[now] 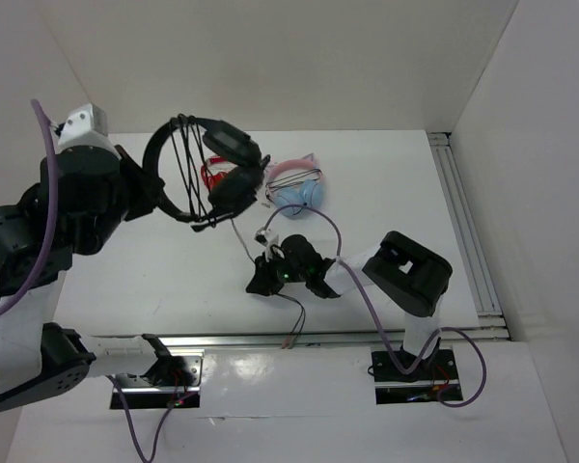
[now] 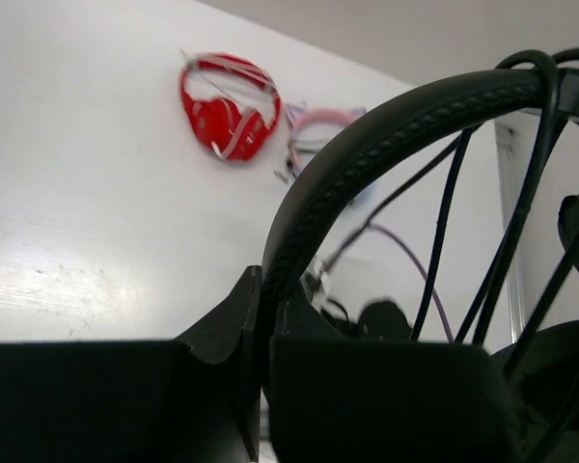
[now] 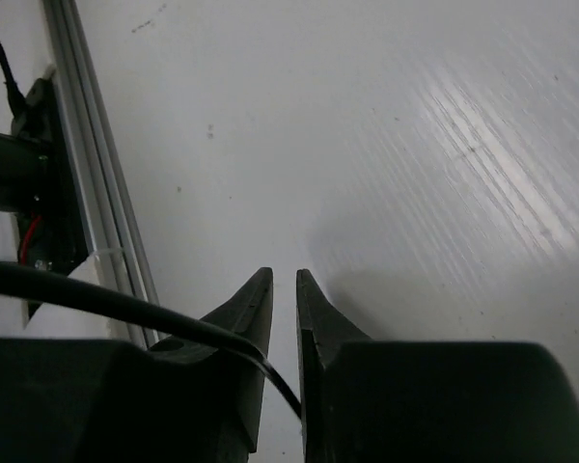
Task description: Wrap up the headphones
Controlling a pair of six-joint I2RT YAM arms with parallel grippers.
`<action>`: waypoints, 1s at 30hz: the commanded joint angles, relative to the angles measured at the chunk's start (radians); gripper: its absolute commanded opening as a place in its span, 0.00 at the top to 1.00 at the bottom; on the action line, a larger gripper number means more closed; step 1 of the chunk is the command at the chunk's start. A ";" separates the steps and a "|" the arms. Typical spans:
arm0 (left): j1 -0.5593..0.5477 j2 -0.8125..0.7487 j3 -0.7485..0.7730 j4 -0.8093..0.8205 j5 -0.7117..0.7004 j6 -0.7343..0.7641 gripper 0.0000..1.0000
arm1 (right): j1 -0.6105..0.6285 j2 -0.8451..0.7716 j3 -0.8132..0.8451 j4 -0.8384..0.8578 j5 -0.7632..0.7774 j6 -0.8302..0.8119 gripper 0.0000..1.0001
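Observation:
The black headphones (image 1: 234,145) hang in the air at the left rear, with their thin cable (image 2: 444,222) looped in several strands across the band. My left gripper (image 1: 147,183) is shut on the padded headband (image 2: 396,135), which in the left wrist view rises out of the jaws of the left gripper (image 2: 265,280). The cable's loose end (image 1: 294,323) trails down over the table's front edge. My right gripper (image 1: 261,282) sits low near the table's middle. In the right wrist view the right gripper (image 3: 284,275) has its jaws narrowly apart, and the cable (image 3: 125,304) crosses the left finger and slants loosely into the gap.
Red-and-white headphones (image 2: 227,116) lie on the table behind the raised black pair. Light-blue and pink cat-ear headphones (image 1: 299,188) lie to their right. Aluminium rails run along the front edge (image 1: 318,338) and the right side (image 1: 463,222). White walls close in the table.

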 commanded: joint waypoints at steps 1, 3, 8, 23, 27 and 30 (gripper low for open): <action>0.152 0.092 0.087 0.047 0.040 0.047 1.00 | 0.019 -0.010 -0.046 0.125 0.046 0.004 0.77; 0.239 0.129 0.099 0.093 0.146 0.086 1.00 | 0.020 -0.019 -0.089 0.125 0.060 -0.007 0.77; 0.528 0.262 0.153 0.144 0.358 0.173 1.00 | 0.049 -0.087 -0.180 0.125 0.132 -0.007 0.98; 0.724 0.307 -0.365 0.276 0.117 0.071 1.00 | 0.608 -0.571 0.096 -0.656 0.910 0.070 1.00; 0.724 0.363 -0.529 0.297 0.103 0.037 1.00 | 0.645 -0.679 0.242 -0.771 0.853 0.055 1.00; 0.654 0.374 -0.596 0.308 0.103 0.037 1.00 | 0.645 -0.704 0.367 -0.884 0.900 -0.013 1.00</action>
